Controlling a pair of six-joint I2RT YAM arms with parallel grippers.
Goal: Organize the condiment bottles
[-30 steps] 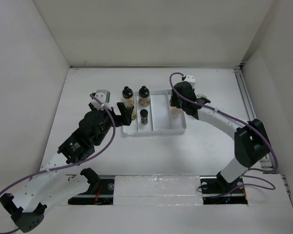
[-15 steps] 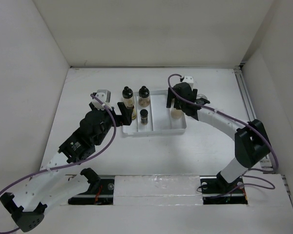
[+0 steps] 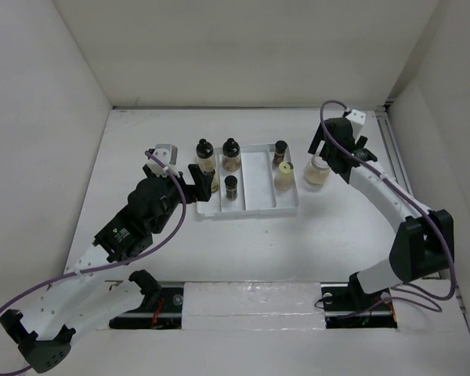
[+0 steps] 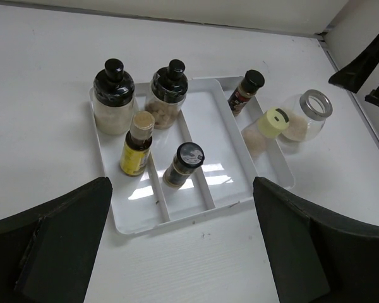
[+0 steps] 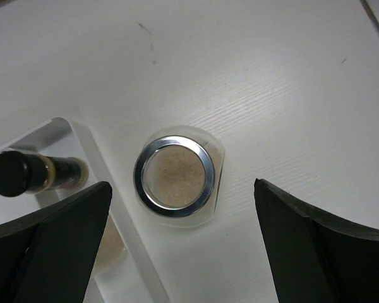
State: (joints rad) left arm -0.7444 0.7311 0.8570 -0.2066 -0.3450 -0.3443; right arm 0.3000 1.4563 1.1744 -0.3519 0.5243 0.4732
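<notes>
The white divided tray (image 4: 265,180) holds several condiment bottles. Two black-capped jars (image 4: 113,98) (image 4: 167,95) stand at its back. A yellow bottle (image 4: 137,144) and a small dark bottle (image 4: 183,165) stand nearer. In the right compartment are a small black-capped bottle (image 3: 280,151) and a pale-capped beige bottle (image 3: 283,176). A squat jar (image 5: 175,177) with a metal rim stands on the table just right of the tray. My right gripper (image 5: 182,186) hangs open above it, holding nothing. At the tray's near left corner my left gripper (image 4: 182,183) is open and empty.
The tray's right wall (image 5: 107,183) runs close along the squat jar's left side. White walls enclose the table on the left, back and right. A rail (image 3: 395,168) runs along the table's right edge.
My right gripper has opened, let go of the pale-capped bottle in the tray's right compartment, and swung right to above the squat jar. The left arm has stayed still.
</notes>
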